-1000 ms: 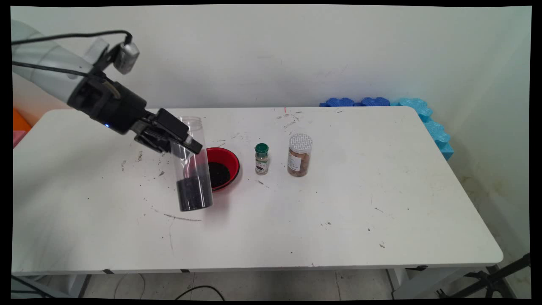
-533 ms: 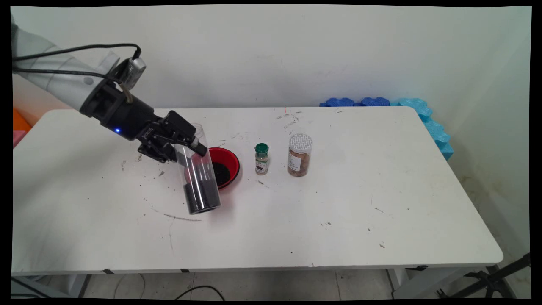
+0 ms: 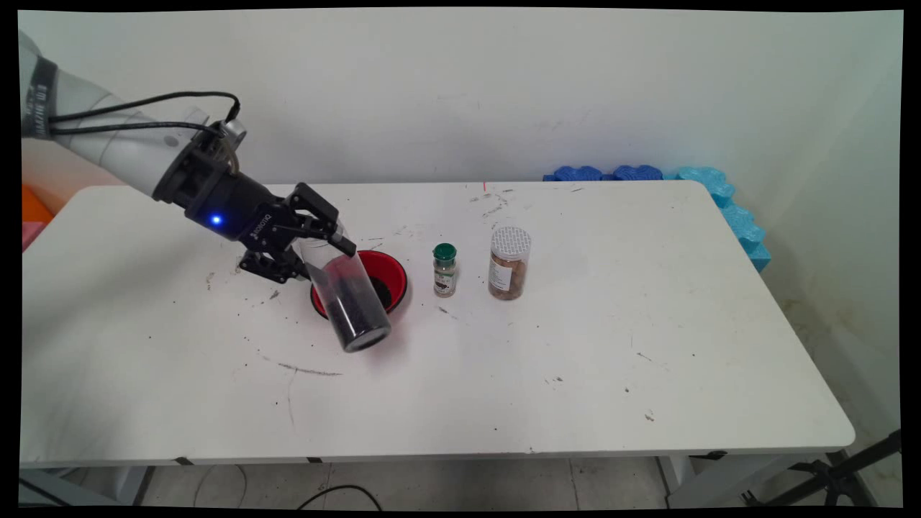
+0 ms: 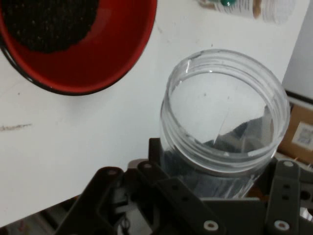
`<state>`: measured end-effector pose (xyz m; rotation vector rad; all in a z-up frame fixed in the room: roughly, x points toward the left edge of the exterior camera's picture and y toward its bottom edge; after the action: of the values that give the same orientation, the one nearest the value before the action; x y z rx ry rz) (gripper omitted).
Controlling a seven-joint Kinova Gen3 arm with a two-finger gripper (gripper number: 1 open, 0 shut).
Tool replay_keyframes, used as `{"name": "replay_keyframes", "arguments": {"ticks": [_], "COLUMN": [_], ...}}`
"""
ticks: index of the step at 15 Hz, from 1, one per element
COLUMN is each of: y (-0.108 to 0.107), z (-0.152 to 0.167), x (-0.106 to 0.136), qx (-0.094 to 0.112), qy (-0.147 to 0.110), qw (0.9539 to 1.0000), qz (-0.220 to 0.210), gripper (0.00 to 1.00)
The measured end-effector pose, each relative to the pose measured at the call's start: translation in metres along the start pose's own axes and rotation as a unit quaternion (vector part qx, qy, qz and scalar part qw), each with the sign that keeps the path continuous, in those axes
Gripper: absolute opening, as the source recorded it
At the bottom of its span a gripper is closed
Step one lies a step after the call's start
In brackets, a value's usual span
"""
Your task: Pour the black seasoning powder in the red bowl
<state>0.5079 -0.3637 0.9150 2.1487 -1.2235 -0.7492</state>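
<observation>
In the main view, your end effector (image 3: 316, 248) is pinching the upper part of a clear jar (image 3: 347, 293) that holds dark grains. Over the last second the arm has rolled its wrist and dropped lower, so the jar has gone from nearly upright to a marked tilt, its closed base swung out below and to the right of the end effector, its mouth up by the fingers. The grains have slid along the lower wall. The jar now hangs in front of the red bowl (image 3: 388, 273), partly hiding it. Further right of the end effector, a green-capped bottle (image 3: 445, 270) and a white-lidded jar (image 3: 509, 263) stand untouched on the tabletop (image 3: 575, 345).

In the hand view, you look into the jar's open mouth (image 4: 227, 107), gripped on both sides. The bowl (image 4: 107, 58), with grains in it, sits up and left.
</observation>
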Motion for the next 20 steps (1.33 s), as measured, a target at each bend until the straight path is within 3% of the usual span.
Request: {"name": "replay_keyframes", "arguments": {"ticks": [5, 10, 17, 20], "y": [-0.008, -0.009, -0.010, -0.010], "z": [0.006, 0.013, 0.021, 0.022], "x": [0.009, 0.014, 0.012, 0.011], "qx": [-0.009, -0.021, -0.036, -0.043], "qy": [0.007, 0.008, 0.003, 0.002], "qw": [0.9971, 0.9905, 0.9719, 0.9615], "qz": [-0.075, -0.136, -0.232, -0.271], "gripper": [0.00, 0.00, 0.00, 0.00]}}
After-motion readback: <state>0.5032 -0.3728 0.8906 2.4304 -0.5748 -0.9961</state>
